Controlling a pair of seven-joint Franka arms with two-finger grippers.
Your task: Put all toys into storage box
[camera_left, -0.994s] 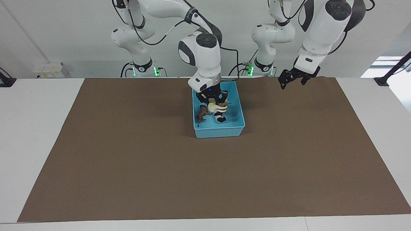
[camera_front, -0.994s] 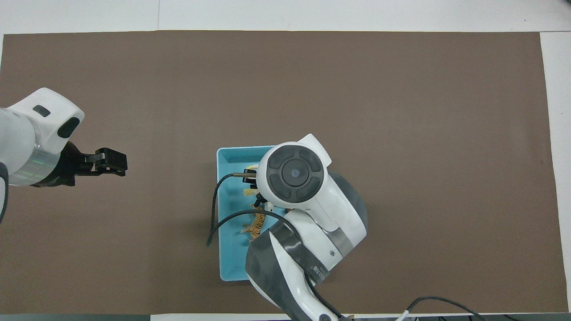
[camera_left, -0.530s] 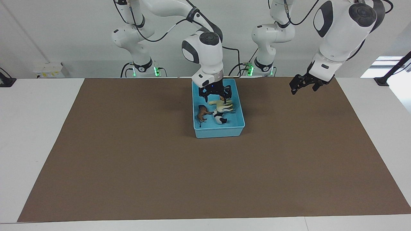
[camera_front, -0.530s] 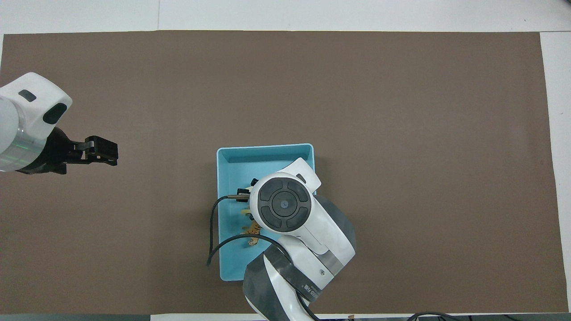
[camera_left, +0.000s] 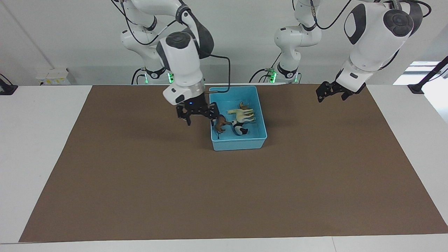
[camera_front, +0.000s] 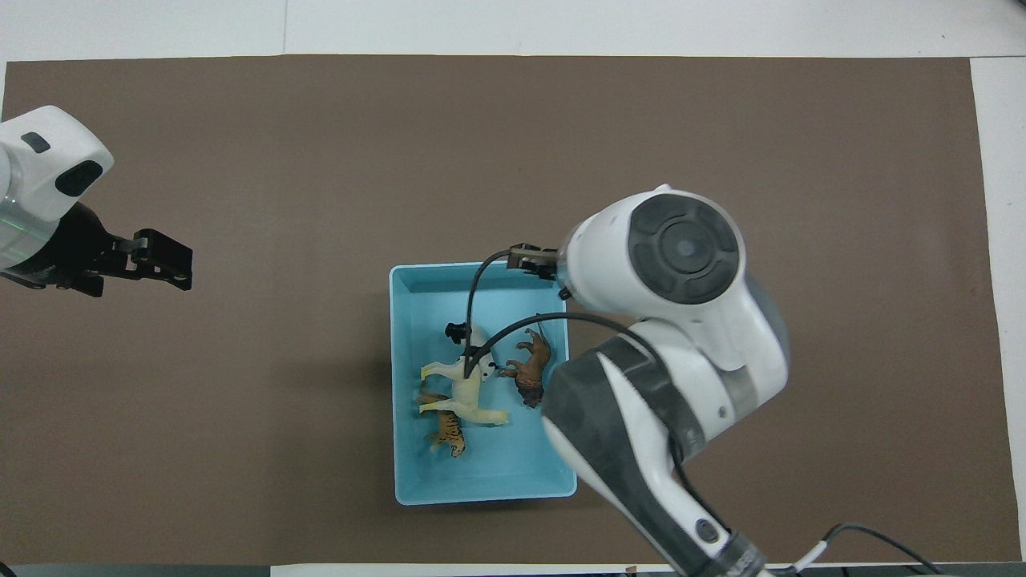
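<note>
Right gripper (camera_left: 198, 115) released horse (camera_left: 240, 114) into storage box (camera_left: 238, 143), moved off beside it.

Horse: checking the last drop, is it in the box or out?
In: the horse lies inside the box, among the other toys.

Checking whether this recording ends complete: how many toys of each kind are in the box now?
Tiger: 1
Cream horse: 1
Brown animal: 1
Panda: 1
Total: 4, all inside the light blue storage box; none lie on the brown mat.
</note>
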